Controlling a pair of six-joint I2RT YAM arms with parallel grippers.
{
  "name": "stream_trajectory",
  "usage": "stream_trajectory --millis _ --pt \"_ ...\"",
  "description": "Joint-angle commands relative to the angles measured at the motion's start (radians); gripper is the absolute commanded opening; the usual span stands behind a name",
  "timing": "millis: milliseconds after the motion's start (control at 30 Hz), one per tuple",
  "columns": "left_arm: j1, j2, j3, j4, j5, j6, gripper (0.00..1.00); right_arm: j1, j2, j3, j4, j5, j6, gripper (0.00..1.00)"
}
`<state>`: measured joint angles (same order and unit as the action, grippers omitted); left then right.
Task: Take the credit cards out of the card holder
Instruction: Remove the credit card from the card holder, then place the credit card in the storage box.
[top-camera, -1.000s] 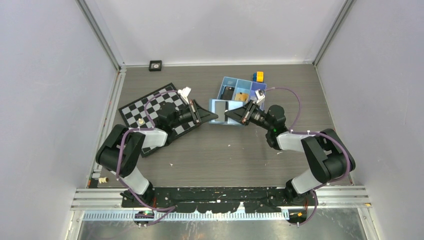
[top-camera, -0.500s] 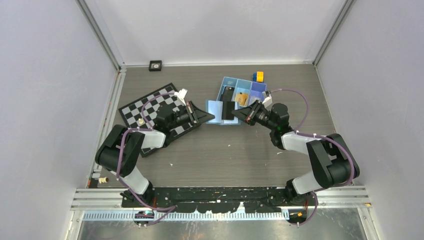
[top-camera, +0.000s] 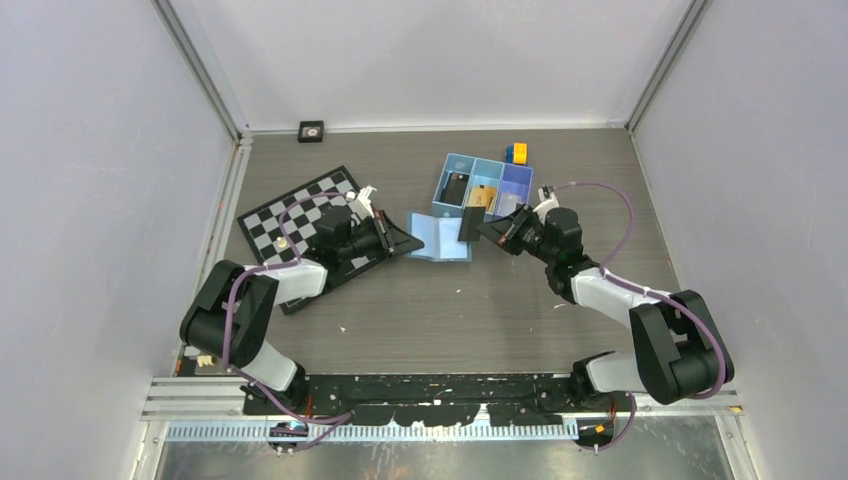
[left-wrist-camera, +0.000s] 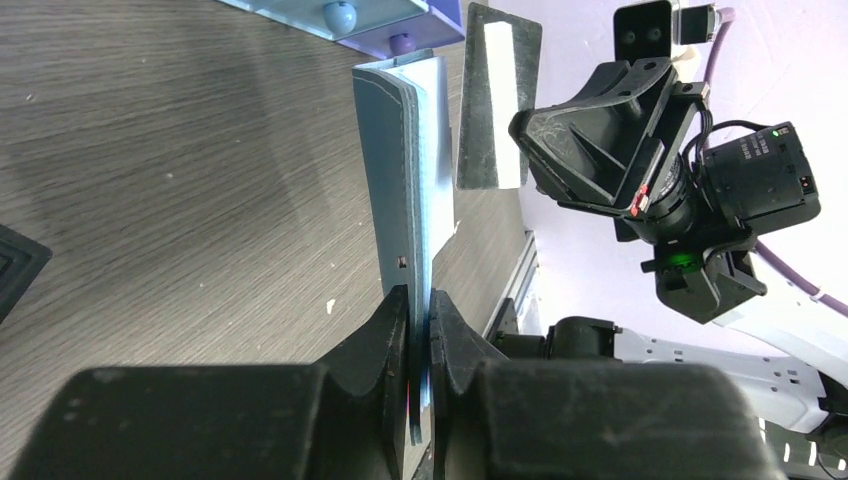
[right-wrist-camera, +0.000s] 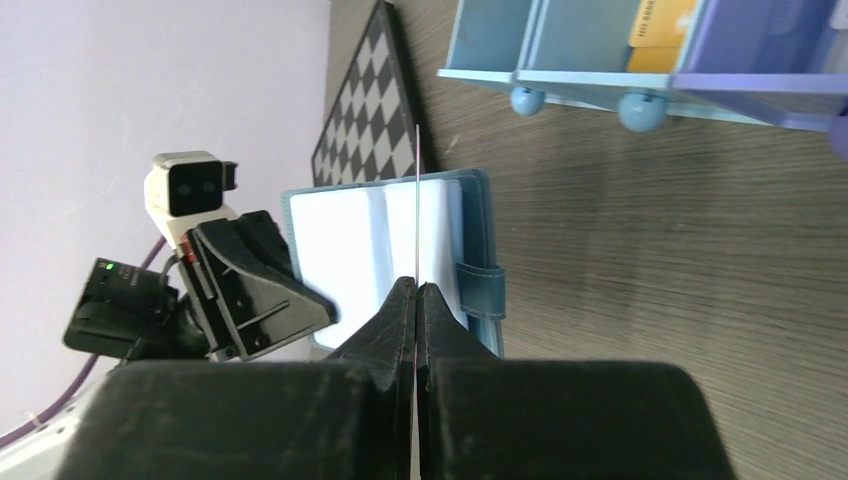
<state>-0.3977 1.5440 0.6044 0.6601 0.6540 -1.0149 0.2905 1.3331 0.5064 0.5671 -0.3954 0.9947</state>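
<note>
At the middle of the surface (top-camera: 450, 310), the card holder (top-camera: 440, 238) is spread open just in front of the blue tray (top-camera: 516, 183). The left gripper (top-camera: 407, 240) is clamped on its left edge. The left wrist view shows this most plainly, with both fingers pressed onto the thin rim of the holder, which is seen edge-on there. The right gripper (top-camera: 479, 228) pinches a grey card (top-camera: 468, 222), held nearly flat by the holder's right edge. From above, card and holder seem to touch. The left wrist view shows a gap between them and a pale stripe down the card's face.

The right wrist view sees that card only as a thin line rising from its pressed-together fingers. It shows the holder's pale inner panels and a strap tab on one edge. Whether those pockets hold anything cannot be told.

In the tray, the top view shows a black card (top-camera: 458, 187) in the left compartment and an orange card (top-camera: 484, 196) in the middle one. The right wrist view catches only part of the orange card, cut off at the frame's top. A checkerboard (top-camera: 300, 215) lies partly hidden under the left arm.
</note>
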Motion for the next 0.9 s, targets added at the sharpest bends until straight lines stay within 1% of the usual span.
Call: stream_trajectory --millis 0,133,267,433,667,867 --pt "0.002 -0.024 0.041 -0.032 -0.010 0.042 0.10 -0.004 -0.022 0.021 -0.047 0.069 -0.067 0.00" --pt "0.002 -0.035 0.056 -0.086 -0.021 0.076 0.10 -0.005 0.010 0.061 -0.078 0.128 -0.078 0.01" --pt "0.002 -0.058 0.066 -0.160 -0.052 0.116 0.11 -0.004 0.072 0.147 -0.115 0.160 -0.077 0.00" --pt "0.002 -0.085 0.050 -0.166 -0.079 0.115 0.13 -0.004 0.161 0.266 -0.162 0.194 -0.103 0.00" --pt "0.002 -0.165 0.013 -0.187 -0.161 0.135 0.14 -0.004 0.306 0.392 -0.134 0.176 -0.088 0.01" --pt "0.002 -0.287 -0.031 -0.221 -0.259 0.171 0.16 -0.004 0.408 0.473 -0.139 0.136 -0.091 0.00"
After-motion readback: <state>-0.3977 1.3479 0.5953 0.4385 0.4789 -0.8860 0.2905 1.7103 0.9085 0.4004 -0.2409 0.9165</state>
